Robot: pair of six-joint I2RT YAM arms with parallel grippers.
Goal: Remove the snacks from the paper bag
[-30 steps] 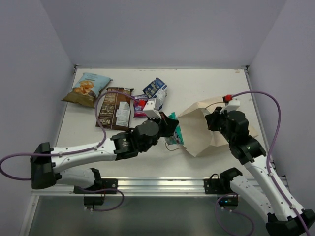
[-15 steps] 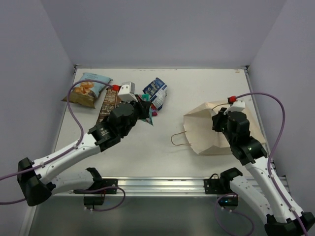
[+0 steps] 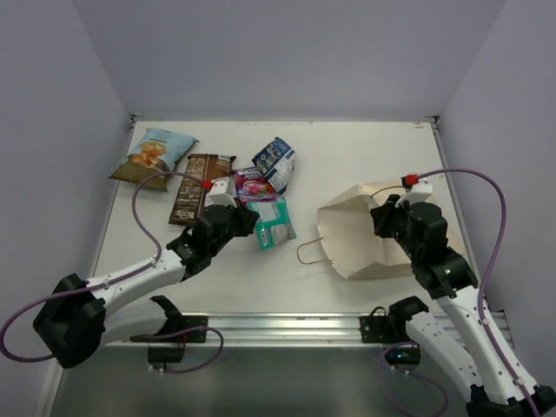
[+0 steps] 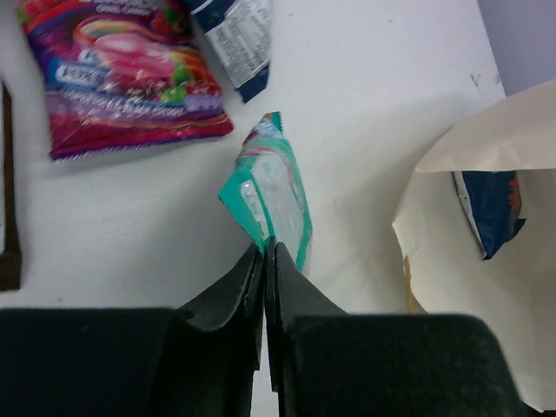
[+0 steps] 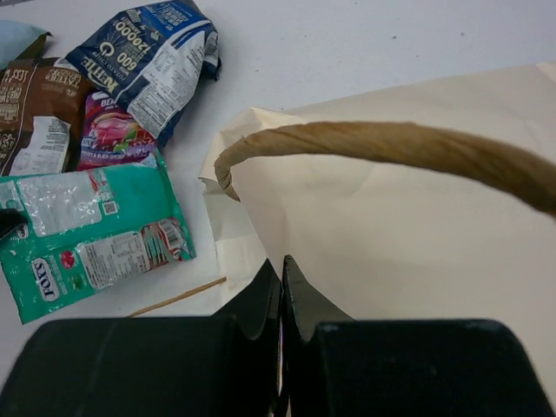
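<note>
My left gripper (image 3: pixel 249 222) is shut on a corner of the teal-green packet (image 3: pixel 272 224), which hangs above the table near the magenta-purple packet (image 3: pixel 252 184). The left wrist view shows the teal-green packet (image 4: pixel 278 195) pinched at the jaw tips (image 4: pixel 265 250). The paper bag (image 3: pixel 360 234) lies at right, mouth facing left. One blue-and-white packet (image 4: pixel 491 204) shows inside it. My right gripper (image 3: pixel 383 217) is shut on the bag's upper wall (image 5: pixel 408 243). Another blue-and-white packet (image 3: pixel 274 162), the dark brown packet (image 3: pixel 201 187) and the chip bag (image 3: pixel 155 156) lie at back left.
A cord handle (image 3: pixel 311 252) loops out of the bag's mouth onto the table; the other handle (image 5: pixel 391 148) arches above my right fingers. Grey walls close in the table on the left, back and right. A metal rail (image 3: pixel 278 326) runs along the near edge.
My left gripper carried the teal-green packet from the bag's mouth to the left, then lowered it towards the table beside the magenta-purple packet. The bag shifted slightly; my right gripper kept hold.
</note>
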